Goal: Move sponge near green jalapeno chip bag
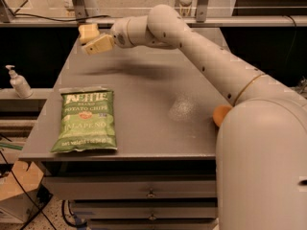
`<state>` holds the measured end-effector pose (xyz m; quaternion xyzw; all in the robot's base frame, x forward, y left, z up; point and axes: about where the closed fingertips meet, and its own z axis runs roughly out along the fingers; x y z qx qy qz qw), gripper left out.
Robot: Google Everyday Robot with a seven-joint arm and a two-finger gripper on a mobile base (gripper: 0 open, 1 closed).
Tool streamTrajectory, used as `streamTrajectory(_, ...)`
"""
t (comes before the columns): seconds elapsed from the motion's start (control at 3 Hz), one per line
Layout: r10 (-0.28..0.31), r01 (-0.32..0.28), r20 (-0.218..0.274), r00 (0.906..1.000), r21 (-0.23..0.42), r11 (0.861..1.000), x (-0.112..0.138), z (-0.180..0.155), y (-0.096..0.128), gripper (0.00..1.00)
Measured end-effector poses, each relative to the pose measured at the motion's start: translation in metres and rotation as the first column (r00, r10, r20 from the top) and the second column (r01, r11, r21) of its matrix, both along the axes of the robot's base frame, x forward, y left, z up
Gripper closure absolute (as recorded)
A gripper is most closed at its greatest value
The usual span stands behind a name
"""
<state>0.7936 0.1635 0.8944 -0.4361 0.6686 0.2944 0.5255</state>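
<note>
While the gripper [98,44] hovers over the far left corner of the table [144,85], the sponge [88,31] lies just beyond its tip, at the table's edge. The gripper holds nothing; whether it is open or closed cannot be told. The chip bag [86,121] lies well apart, front left. The drawers [151,188] below are shut, contents unseen.

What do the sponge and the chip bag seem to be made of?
The sponge looks like soft foam: matte pale yellow, rounded edges. The green jalapeno chip bag is probably thin plastic film: crinkled, printed. The gripper hovers beside the sponge at the far left of the table.
</note>
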Motion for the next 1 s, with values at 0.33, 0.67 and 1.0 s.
streamTrajectory(0.33, -0.023, 0.023, -0.020, 0.9995, -0.003, 1.000, 0.011, -0.006, 0.009, 0.00)
streamTrajectory(0.67, -0.072, 0.071, -0.025, 0.9971, -0.018, 0.997, 0.020, -0.010, 0.013, 0.00)
streamTrajectory(1.0, -0.112, 0.111, -0.042, 0.9928, -0.023, 0.994, 0.030, -0.016, 0.017, 0.00)
